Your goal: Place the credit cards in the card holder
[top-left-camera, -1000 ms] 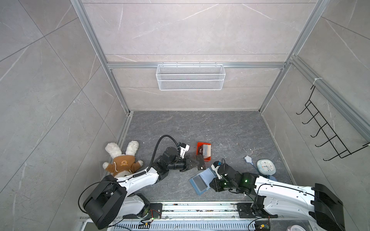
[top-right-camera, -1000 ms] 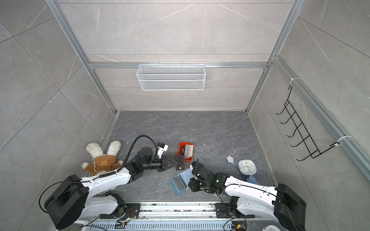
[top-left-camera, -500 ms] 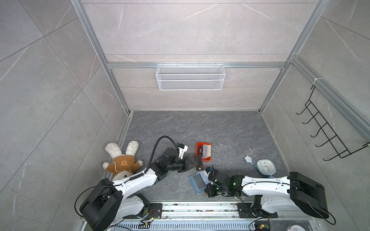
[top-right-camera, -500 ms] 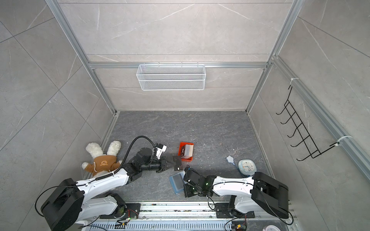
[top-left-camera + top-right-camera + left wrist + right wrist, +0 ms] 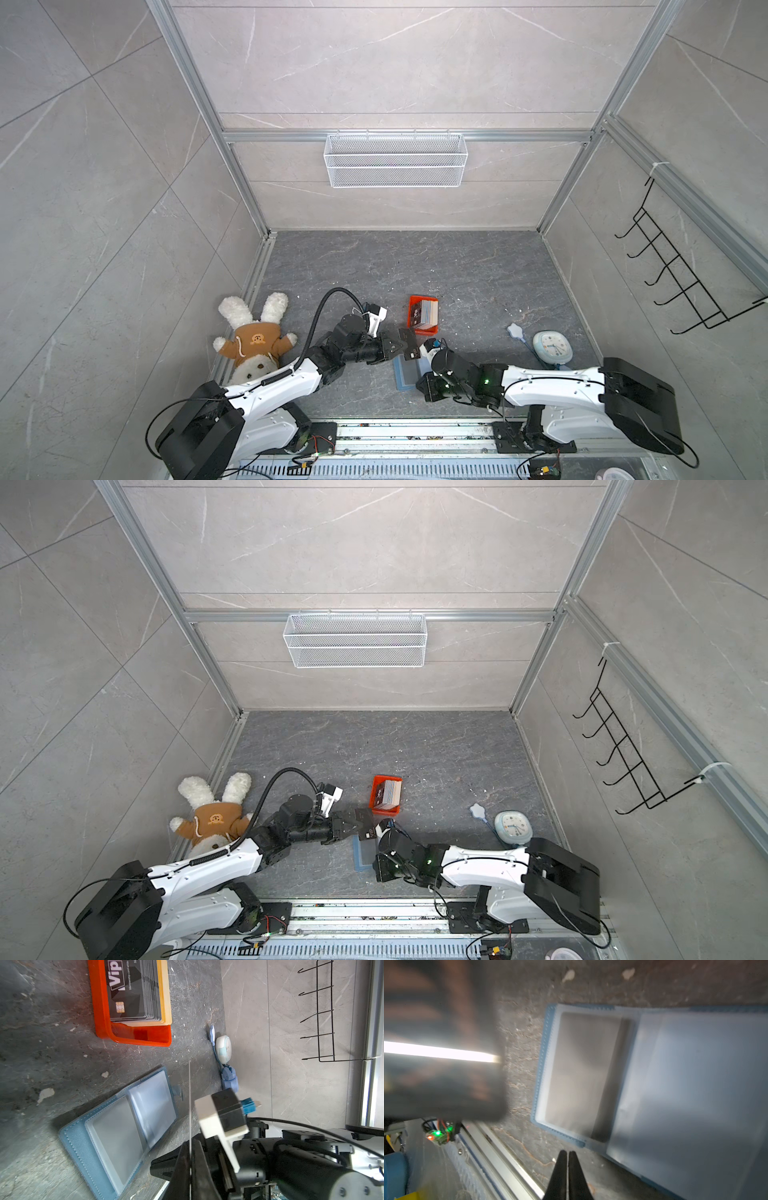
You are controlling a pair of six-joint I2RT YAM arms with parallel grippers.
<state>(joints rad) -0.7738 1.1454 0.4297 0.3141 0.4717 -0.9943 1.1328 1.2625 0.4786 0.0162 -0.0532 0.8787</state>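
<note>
dark grey veined bench (image 5: 478, 266), pale tiled walls, aluminium frame; wire basket (image 5: 395, 166) on back wall. card holder (image 5: 402, 372) lies open and flat near front edge; long axis left-right, snap tab toward clock (image 5: 552, 347). credit cards (image 5: 427, 313) stand in orange tray (image 5: 422, 297). left pincer (image 5: 398, 345) clamped on held card (image 5: 410, 350) at holder's far edge. right pincer (image 5: 568, 1158) closed, empty. one second ago right arm lay beside holder; now it covers holder's right half.
</note>
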